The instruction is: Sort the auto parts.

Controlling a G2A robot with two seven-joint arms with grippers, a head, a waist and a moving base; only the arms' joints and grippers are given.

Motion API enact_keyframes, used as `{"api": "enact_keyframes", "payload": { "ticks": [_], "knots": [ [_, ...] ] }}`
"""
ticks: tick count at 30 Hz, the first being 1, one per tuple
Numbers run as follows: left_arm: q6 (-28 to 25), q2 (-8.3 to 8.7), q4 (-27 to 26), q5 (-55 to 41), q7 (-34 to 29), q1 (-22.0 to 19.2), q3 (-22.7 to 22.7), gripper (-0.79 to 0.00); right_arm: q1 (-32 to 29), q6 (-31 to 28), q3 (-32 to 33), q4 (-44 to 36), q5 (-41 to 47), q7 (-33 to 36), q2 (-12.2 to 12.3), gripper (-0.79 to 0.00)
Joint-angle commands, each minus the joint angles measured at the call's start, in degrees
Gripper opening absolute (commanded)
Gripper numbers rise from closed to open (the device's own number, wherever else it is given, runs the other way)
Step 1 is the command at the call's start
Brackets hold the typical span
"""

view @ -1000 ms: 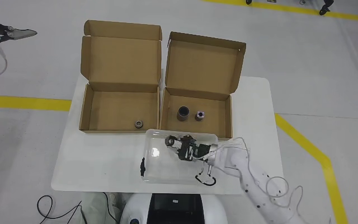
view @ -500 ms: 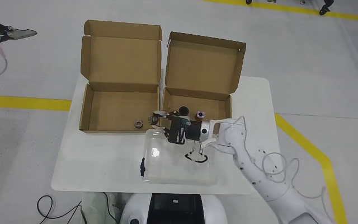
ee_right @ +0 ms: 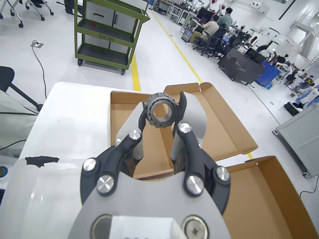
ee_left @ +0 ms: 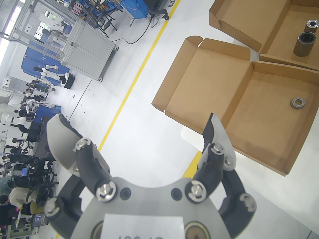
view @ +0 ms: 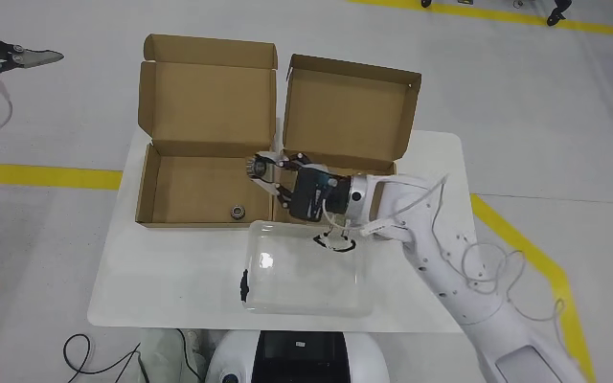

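Robotics lab — workstations (ee_right: 211, 40), yellow floor lines (ee_right: 135, 75), cart (ee_right: 107, 35).

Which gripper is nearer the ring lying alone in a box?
Right. The right gripper, holding a bearing, hovers over that box near the ring; the left gripper hangs off the table.

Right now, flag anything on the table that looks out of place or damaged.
Nothing spilled or askew. One oddity: a ragged black patch on the clear bin's edge, perhaps tape. The right gripper holds a bearing over the left box.
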Motion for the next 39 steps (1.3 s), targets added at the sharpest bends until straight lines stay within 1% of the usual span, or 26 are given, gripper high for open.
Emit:
{"api": "enact_keyframes", "payload": {
  "ticks": [1, 4, 10, 16, 33, 39],
  "knots": [
    [0.0, 0.0, 0.0, 0.0, 0.0, 0.0, 0.0, 0.0, 0.4, 0.2, 0.1, -0.3, 0.4, 0.1, -0.1, -0.785],
    [0.0, 0.0, 0.0, 0.0, 0.0, 0.0, 0.0, 0.0, 1.4, 0.3, 0.0, -0.2, 0.8, -0.2, -0.3, -0.785],
    [0.0, 0.0, 0.0, 0.0, 0.0, 0.0, 0.0, 0.0, 4.2, 0.2, 0.1, -0.8, 1.7, 1.5, -0.8, -0.785],
    [0.0, 0.0, 0.0, 0.0, 0.0, 0.0, 0.0, 0.0, 5.2, 0.6, 0.3, -0.9, 2.6, 2.9, -1.0, -0.785],
    [0.0, 0.0, 0.0, 0.0, 0.0, 0.0, 0.0, 0.0, 6.4, -0.5, -4.2, 6.1, -1.1, -0.3, -2.3, -0.785],
    [0.0, 0.0, 0.0, 0.0, 0.0, 0.0, 0.0, 0.0, 6.7, 0.0, -5.2, 8.6, -1.7, 1.4, -2.7, -0.785]
  ]
}}
